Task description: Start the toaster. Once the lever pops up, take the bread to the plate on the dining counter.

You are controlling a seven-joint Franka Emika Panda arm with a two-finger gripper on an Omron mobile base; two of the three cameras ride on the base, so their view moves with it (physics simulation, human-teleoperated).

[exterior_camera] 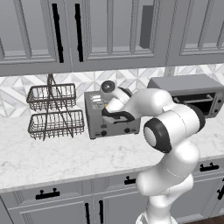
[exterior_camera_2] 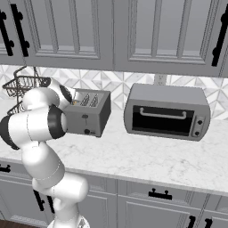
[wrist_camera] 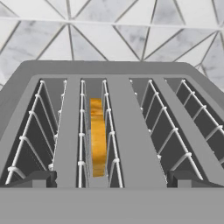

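The boxy grey metal four-slot toaster (exterior_camera: 112, 117) stands on the white marble counter (exterior_camera: 65, 157) over grey cabinets with black handles, close to the patterned tile backsplash (exterior_camera: 17, 87). In the left base view its front shows two black knobs low down; the levers are mostly hidden by the arm. From the hand view the toaster (wrist_camera: 112, 131) is seen from above and in front, its four slots lined with thin white wire guides. The thin golden-yellow slice of bread (wrist_camera: 98, 136) sits upright, edge-on, in the second slot from the left in that view, down between the wires, its top below the slot's rim. A small spot of the same yellow shows at the toaster top in the left base view.

The two-finger gripper (wrist_camera: 112, 179) hangs just above the front edge of the toaster; its dark fingertips (wrist_camera: 38, 178) stand wide apart, one near each side of the toaster's width, holding nothing. The white arm's wrist bends over the toaster from the front.

To the toaster's left in the left base view stands a two-tier dark wire basket rack (exterior_camera: 54, 111). On the other side, near but apart, sits a wider grey toaster oven with a dark glass door (exterior_camera_2: 167, 111), two knobs at its right. Grey upper cabinets (exterior_camera_2: 111, 31) with black handles hang above
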